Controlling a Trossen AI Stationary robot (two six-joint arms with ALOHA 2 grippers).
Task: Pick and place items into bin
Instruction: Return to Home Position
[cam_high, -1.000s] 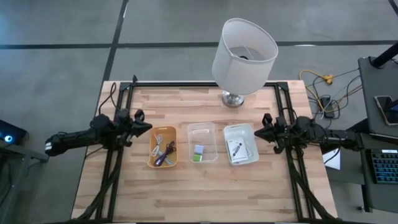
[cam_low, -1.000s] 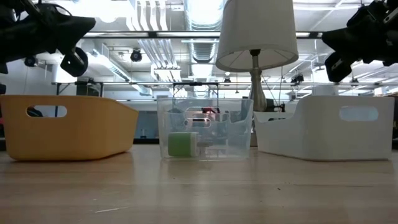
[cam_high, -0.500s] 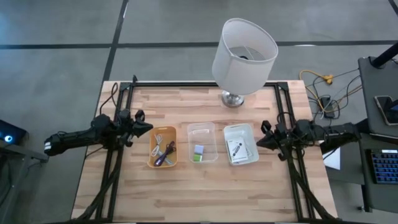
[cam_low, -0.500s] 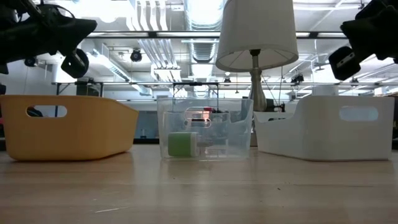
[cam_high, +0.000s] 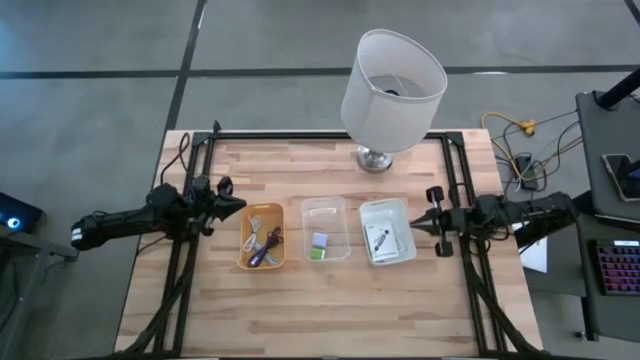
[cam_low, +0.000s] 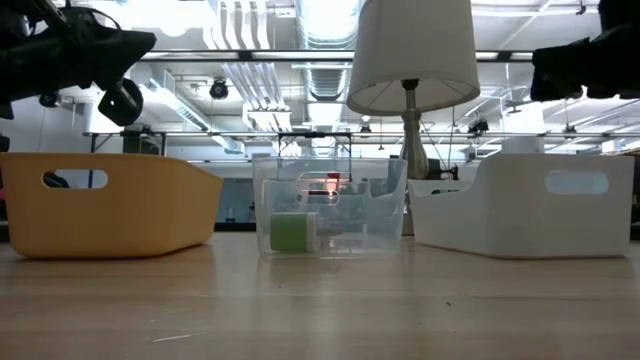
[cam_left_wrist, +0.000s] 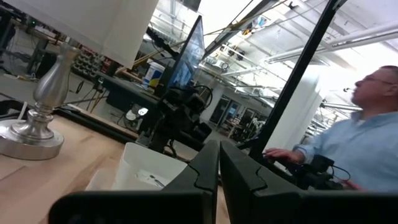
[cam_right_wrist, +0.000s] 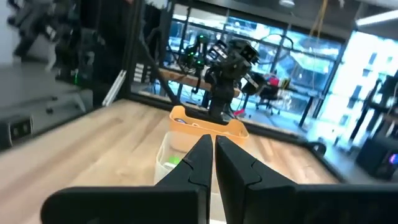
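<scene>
Three small bins stand in a row on the wooden table: an orange bin (cam_high: 262, 237) with pale cables and a purple-handled tool (cam_high: 264, 252), a clear bin (cam_high: 325, 229) with a green block (cam_high: 317, 254) and a lilac block, and a white bin (cam_high: 386, 231) with printed cards (cam_high: 381, 241). My left gripper (cam_high: 236, 205) hovers shut by the orange bin's left side. My right gripper (cam_high: 414, 226) hovers shut just right of the white bin. In both wrist views the fingers, left (cam_left_wrist: 218, 168) and right (cam_right_wrist: 214, 155), lie together with nothing between them.
A big white lamp (cam_high: 392, 80) stands on its silver base (cam_high: 374, 158) at the table's far edge, behind the clear and white bins. Black rails run along the table's left and right sides. A person (cam_left_wrist: 367, 143) has their hands on black control gear off the table's near right corner.
My right gripper has drawn a little toward the table's near edge and rolled about its wrist, moving toward the right side of the low view. The left arm and the bins have stayed still.
</scene>
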